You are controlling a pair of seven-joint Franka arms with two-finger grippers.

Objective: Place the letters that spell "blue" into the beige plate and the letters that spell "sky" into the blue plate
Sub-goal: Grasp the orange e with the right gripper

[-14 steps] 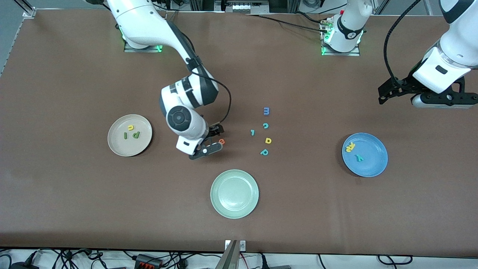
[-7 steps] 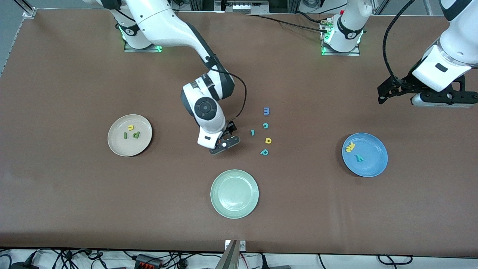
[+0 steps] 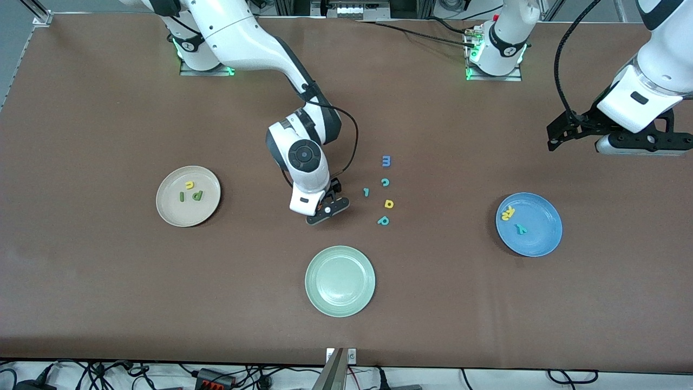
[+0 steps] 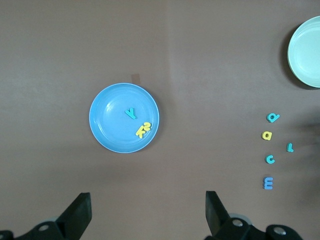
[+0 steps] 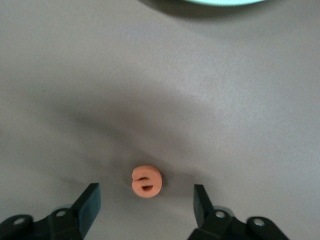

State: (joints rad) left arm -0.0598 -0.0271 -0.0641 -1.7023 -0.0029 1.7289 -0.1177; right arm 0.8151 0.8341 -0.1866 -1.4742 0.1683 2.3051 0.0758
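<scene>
The orange "e" (image 5: 146, 182) lies flat on the table. My right gripper (image 5: 146, 204) is low over it and open, a finger on either side and neither touching it. In the front view this gripper (image 3: 327, 208) covers the "e". The beige plate (image 3: 172, 210) holds the yellow "u" (image 3: 189, 184), green "l" (image 3: 181, 197) and green "b" (image 3: 198, 195). The blue plate (image 3: 543, 239) holds the teal "y" (image 3: 521, 229) and yellow letters (image 3: 508, 213) lying together. My left gripper (image 4: 146, 212) waits open, high over the left arm's end of the table.
A pale green plate (image 3: 340, 280) sits nearer the front camera than the right gripper. Loose letters lie beside that gripper toward the left arm's end: blue "m" (image 3: 386, 161), teal "c" (image 3: 385, 182), small teal "l" (image 3: 366, 192), yellow "a" (image 3: 389, 203), teal bowl-and-stem letter (image 3: 383, 220).
My right gripper has swung toward the left arm's end of the table and now stands over the orange "e", which showed beside it before. The left arm has barely moved.
</scene>
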